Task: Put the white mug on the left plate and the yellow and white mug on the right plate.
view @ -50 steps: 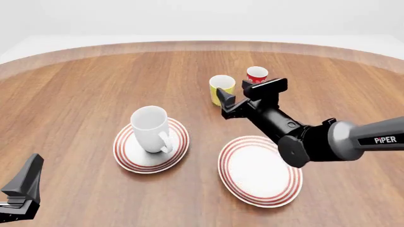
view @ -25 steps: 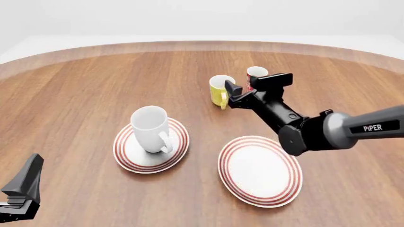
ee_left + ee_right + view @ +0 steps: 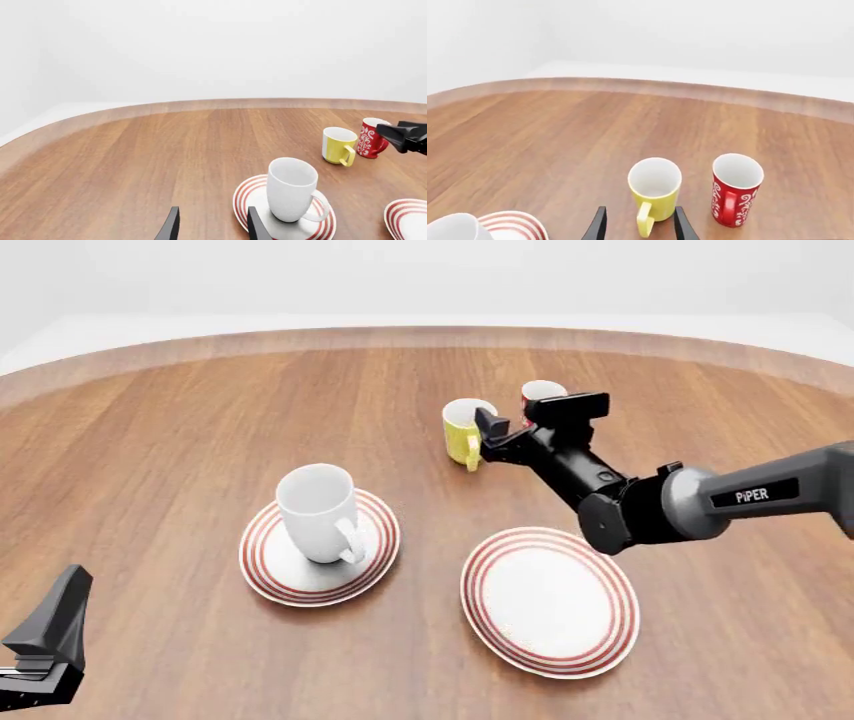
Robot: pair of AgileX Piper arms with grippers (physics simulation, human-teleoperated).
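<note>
Our right gripper's fingers stand apart, and the handle and near wall of the small yellow mug with the white inside sit in the gap, not yet clamped. Our left gripper's fingers are likewise spread and hold nothing, parked low at the near left edge of the rectangular wooden table.

By size, the right arm comes first, stretched from the right edge toward the far middle, wrist level, so the fingers meet the mug side-on, which we judge suits a grip at the handle. The two red-ringed white plates come next: the left plate carries the tall plain white mug, so that half looks done, and the right plate lies bare near us. Smallest, a red cup with white markings stands just beside the yellow mug.
</note>
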